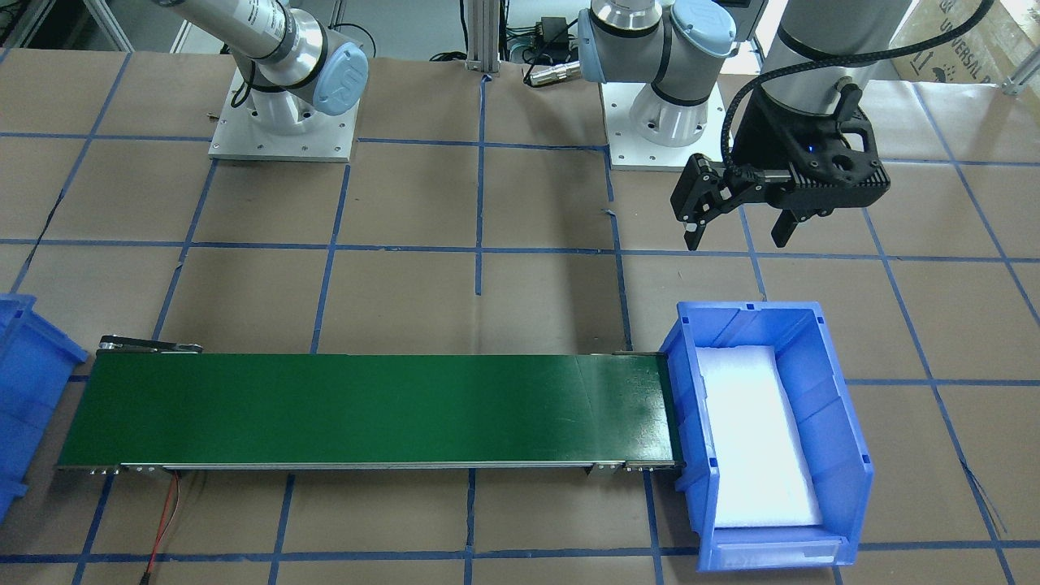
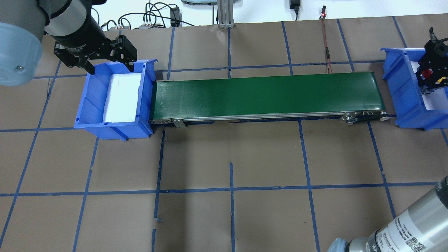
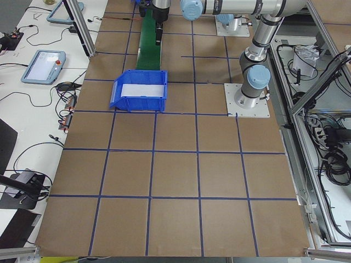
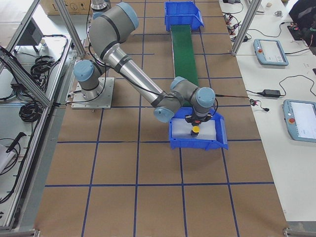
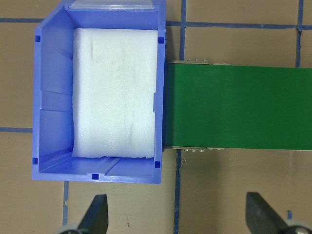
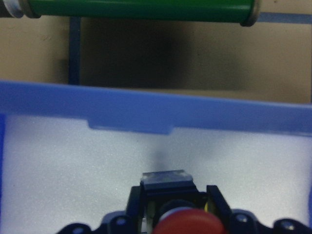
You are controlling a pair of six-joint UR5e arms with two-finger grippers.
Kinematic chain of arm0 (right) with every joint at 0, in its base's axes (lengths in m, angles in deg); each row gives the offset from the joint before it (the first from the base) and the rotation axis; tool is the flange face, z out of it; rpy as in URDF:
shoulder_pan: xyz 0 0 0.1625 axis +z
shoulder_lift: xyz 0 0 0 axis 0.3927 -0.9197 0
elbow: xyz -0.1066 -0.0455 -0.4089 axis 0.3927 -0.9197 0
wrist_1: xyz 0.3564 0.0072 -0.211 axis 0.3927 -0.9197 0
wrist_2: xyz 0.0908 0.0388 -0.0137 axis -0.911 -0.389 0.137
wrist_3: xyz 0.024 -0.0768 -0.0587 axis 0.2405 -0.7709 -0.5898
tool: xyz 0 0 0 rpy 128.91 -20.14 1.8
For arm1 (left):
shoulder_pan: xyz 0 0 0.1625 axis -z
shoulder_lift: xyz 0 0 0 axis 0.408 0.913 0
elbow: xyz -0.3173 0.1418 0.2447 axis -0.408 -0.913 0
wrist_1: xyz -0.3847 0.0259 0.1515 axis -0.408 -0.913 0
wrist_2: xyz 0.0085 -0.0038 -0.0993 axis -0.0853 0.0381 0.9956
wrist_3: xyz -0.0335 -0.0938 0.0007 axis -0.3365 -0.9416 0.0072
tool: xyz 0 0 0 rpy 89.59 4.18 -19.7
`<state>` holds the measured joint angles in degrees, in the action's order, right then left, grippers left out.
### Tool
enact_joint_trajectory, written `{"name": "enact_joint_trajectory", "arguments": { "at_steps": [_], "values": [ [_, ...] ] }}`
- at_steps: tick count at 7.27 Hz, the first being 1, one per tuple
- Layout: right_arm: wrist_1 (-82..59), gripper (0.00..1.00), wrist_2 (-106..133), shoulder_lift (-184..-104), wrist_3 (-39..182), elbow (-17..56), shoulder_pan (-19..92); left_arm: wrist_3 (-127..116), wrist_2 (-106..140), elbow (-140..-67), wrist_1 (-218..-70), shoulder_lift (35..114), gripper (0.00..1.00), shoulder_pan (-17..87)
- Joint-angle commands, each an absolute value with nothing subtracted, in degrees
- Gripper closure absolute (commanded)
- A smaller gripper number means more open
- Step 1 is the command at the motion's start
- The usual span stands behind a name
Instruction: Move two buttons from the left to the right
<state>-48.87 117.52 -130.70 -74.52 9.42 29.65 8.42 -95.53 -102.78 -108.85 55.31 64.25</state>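
green conveyor belt (image 2: pixel 266 94) between left blue bin (image 2: pixel 92 105) and right blue bin (image 2: pixel 399 87).

The red button (image 6: pixel 187 220), blurred, was cut off at the wrist view's 6 o'clock edge; the yellow button (image 4: pixel 196 129) showed too small to detail.

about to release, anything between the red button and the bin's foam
Nothing visible: the red button in the right gripper hangs over bare white foam of the blue bin; the yellow button shows beside it.
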Motion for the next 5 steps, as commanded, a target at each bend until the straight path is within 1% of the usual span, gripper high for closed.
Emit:
{"name": "enact_joint_trajectory", "arguments": {
  "at_steps": [1,2,3,5],
  "values": [
    [-48.3,0.0,117.6,-130.2,-74.5,9.2,29.7,8.6,-95.7,-102.9,-108.7,55.7,0.0,64.2],
    [-48.1,0.0,117.7,-130.9,-74.4,8.6,29.9,8.6,-95.9,-101.9,-108.9,55.8,0.0,64.2],
    [-45.6,0.0,117.7,-133.9,-74.1,8.3,31.4,8.6,-95.5,-102.1,-109.0,55.7,0.0,64.1],
    [-38.4,0.0,118.4,-143.5,-67.7,8.3,33.5,8.4,-95.7,-103.0,-109.3,55.7,0.0,64.3]
  ]
}}
